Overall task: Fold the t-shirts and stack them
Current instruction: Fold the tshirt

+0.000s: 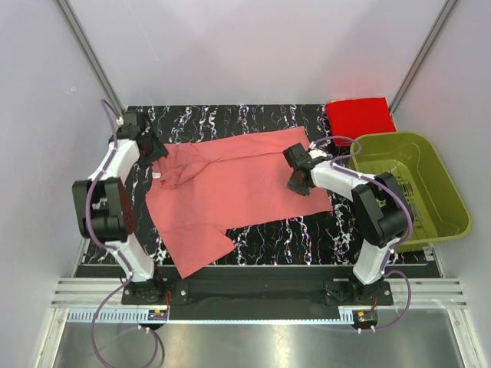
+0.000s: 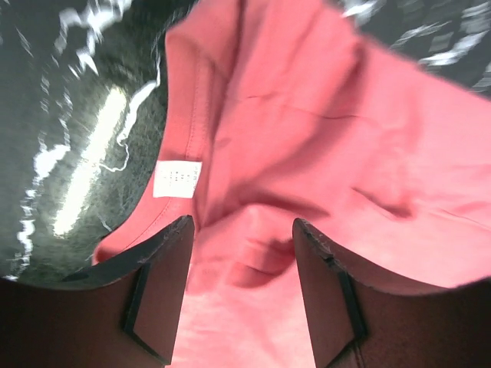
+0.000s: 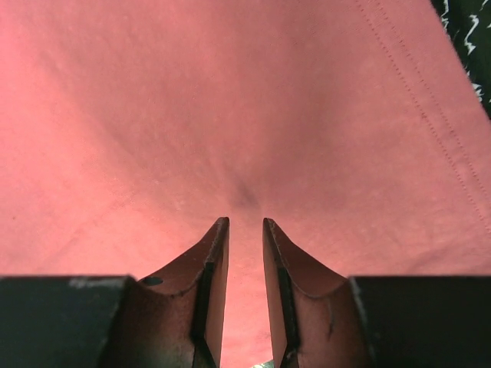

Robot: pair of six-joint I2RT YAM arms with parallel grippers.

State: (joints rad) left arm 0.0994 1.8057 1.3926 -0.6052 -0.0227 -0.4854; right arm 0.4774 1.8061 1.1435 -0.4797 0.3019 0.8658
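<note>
A black marbled mat (image 1: pixel 207 119) covers the table and serves as the working surface. Glossy white veins run through it, and in the left wrist view it shows bright glare. Plain white walls (image 1: pixel 253 46) enclose the mat on its far side and on both flanks, and a slanted metal post stands off each far corner. Ribbed aluminium rails (image 1: pixel 253 295) run along the mat's near edge, where both arm bases are bolted.

The salmon-pink t-shirt (image 1: pixel 230 192) lies spread across the middle of the mat, wrinkled, with one corner reaching the near edge. Its white neck label (image 2: pixel 177 179) faces up towards the mat's left side. The red t-shirt (image 1: pixel 359 115) sits folded into a neat rectangle on the mat's far right corner. The olive-green basket (image 1: pixel 441 180) stands across the mat's right edge.

The left gripper (image 2: pixel 242 230) is at the shirt's collar on the left part of the mat, with its jaws wide apart and pink cloth showing between them. The right gripper (image 3: pixel 245 222) is right of the mat's centre. Its jaws are narrow and its tips are down on the shirt, where the cloth dimples. Whether a fold is caught between them cannot be told.
</note>
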